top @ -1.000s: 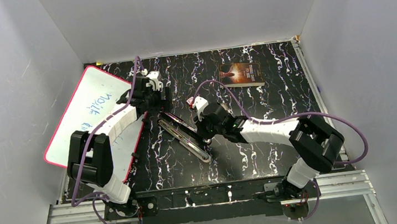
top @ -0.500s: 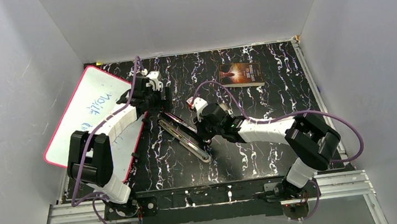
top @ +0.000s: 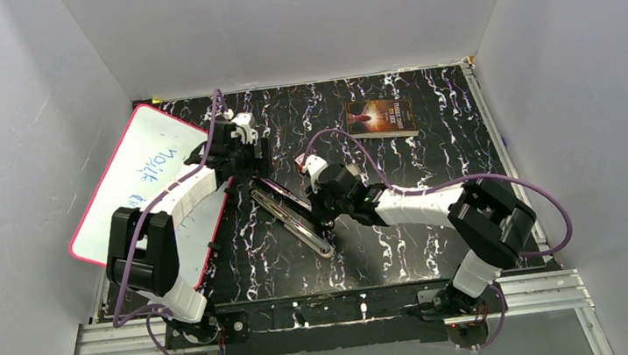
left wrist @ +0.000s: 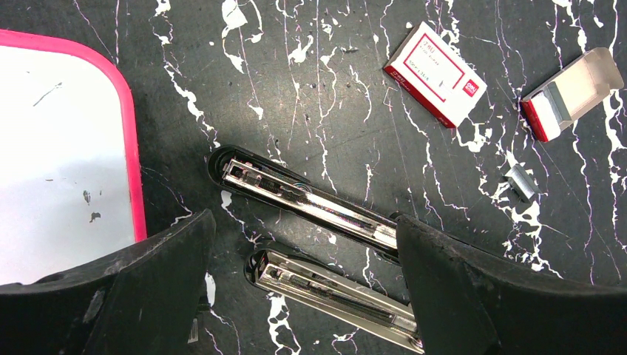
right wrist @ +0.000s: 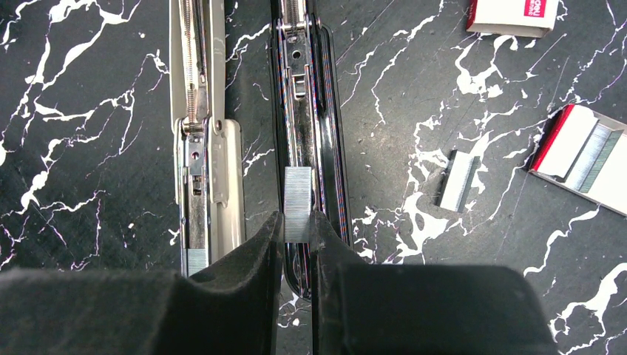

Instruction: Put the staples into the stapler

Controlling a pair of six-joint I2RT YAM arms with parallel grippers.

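Pinched between the tips of my right claw (right wrist: 296, 222) is a short silvery strip of staples (right wrist: 297, 194). It sits lengthwise over the metal channel of the stapler (right wrist: 307, 111), which lies opened straight ahead of me. This black stapler is under the strip, and a second, cream one (right wrist: 198, 111), with its own spring, runs parallel just left. A loose strip (right wrist: 458, 181) lies flat off to my right, apart.
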